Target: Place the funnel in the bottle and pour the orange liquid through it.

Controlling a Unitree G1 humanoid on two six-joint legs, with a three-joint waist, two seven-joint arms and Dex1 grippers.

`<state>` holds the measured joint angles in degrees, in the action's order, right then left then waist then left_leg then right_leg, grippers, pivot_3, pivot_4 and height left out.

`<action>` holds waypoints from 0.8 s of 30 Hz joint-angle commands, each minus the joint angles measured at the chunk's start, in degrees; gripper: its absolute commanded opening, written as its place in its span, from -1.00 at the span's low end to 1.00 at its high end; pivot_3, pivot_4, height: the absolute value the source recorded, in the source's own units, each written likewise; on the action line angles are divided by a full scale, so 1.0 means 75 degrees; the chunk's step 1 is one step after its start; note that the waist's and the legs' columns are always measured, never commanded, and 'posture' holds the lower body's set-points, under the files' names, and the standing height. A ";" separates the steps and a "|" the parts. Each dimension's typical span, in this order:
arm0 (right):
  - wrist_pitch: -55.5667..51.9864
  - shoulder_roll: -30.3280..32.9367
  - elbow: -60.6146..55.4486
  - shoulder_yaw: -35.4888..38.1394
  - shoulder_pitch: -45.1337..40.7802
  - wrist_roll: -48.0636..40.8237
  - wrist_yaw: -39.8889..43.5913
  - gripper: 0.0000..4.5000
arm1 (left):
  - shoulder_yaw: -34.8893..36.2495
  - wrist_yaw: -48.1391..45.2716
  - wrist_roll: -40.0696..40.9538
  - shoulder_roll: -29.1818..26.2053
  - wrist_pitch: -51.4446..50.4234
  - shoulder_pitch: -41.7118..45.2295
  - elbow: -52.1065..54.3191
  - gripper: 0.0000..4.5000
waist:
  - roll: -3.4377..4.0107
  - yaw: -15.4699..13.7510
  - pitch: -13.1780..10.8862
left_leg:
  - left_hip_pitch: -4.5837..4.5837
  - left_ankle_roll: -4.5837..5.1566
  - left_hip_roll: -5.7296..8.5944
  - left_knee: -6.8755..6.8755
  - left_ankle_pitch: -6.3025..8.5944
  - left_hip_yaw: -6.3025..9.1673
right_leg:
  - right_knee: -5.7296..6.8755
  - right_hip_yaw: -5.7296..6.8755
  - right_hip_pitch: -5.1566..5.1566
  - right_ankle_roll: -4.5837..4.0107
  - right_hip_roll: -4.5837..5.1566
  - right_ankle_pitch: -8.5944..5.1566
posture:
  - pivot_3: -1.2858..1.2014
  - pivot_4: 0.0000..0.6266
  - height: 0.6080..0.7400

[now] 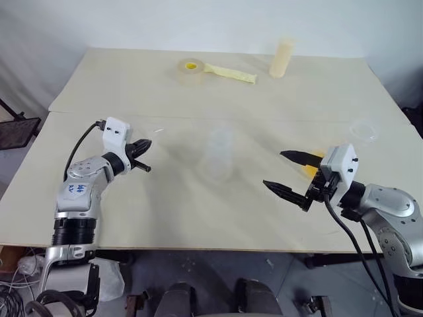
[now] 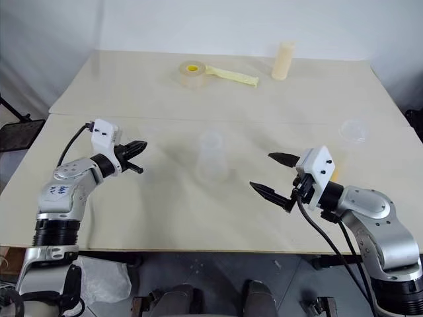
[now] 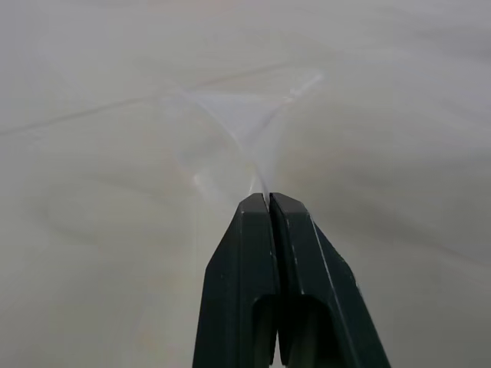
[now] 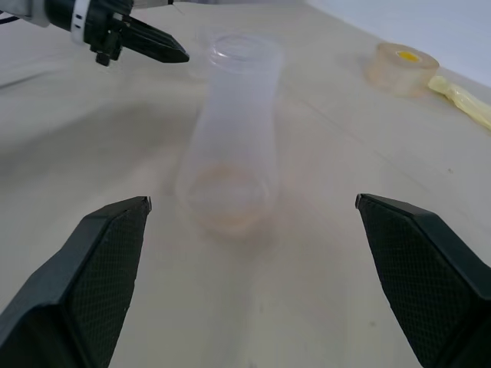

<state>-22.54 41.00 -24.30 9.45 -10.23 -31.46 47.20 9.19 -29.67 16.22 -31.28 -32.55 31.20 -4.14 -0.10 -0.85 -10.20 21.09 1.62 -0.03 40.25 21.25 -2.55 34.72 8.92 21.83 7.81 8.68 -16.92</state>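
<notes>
One clear funnel (image 3: 244, 126) is pinched by its rim between the tightly closed black fingers of the left gripper (image 1: 143, 157), its narrow spout pointing away from the fingers; from the head it shows only as a faint transparent shape just ahead of the fingertips, raised above the table (image 1: 198, 218). Toward the middle of the table, to the right of that gripper and apart from it, the bottle (image 1: 218, 156) stands upright on its wide base with its open neck up. The right gripper (image 1: 286, 173) hovers on the bottle's other side, level and aimed at it, its fingers spread wide with nothing between them; in the right wrist view the bottle sits in the gap ahead of them. Just behind the right gripper's white housing a patch of orange liquid (image 1: 310, 170) shows, its container mostly hidden. Farther right, near the table's edge, a low clear cup (image 1: 364, 131) rests. At the far side lie a tape roll (image 1: 191, 69) with a yellow centre, a yellow strip (image 1: 230, 73) beside it, and an upright cream cylinder (image 1: 281, 59).
</notes>
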 commanded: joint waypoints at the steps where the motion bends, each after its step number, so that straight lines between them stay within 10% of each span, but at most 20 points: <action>1: 0.0179 -0.0034 -0.0051 0.0134 -0.0029 0.0006 0.0025 1.00 | 0.0337 -0.0277 0.0527 -0.0025 0.0029 -0.0211 0.0972 -1.00 | 0.0000 -0.0050 0.0000 | -0.0002 0.0000 0.0000 0.0000 0.0000 -0.0001 | 0.0001 -0.0003 -0.0001 0.0000 0.0001 0.0000 | 0.03 -0.52 1.00; 24: 0.0502 -0.0089 0.0135 0.0122 -0.0149 -0.0103 0.0332 1.00 | -0.1206 -0.5876 0.0507 -0.1616 0.2715 0.3223 -0.1781 -1.00 | 0.0001 -0.0088 0.0000 | 0.0006 0.0000 0.0004 0.0005 0.0000 -0.0068 | -0.0014 0.0009 -0.0008 -0.0001 -0.0006 0.0000 | 0.03 -0.52 1.00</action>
<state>-19.80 40.38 -21.32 9.28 -11.00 -31.48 49.37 0.69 -71.14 21.10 -42.69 -14.88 53.07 -16.13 -0.09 -1.51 -10.21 21.15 1.62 0.01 40.29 21.25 -3.06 34.62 8.99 21.77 7.80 8.63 -16.92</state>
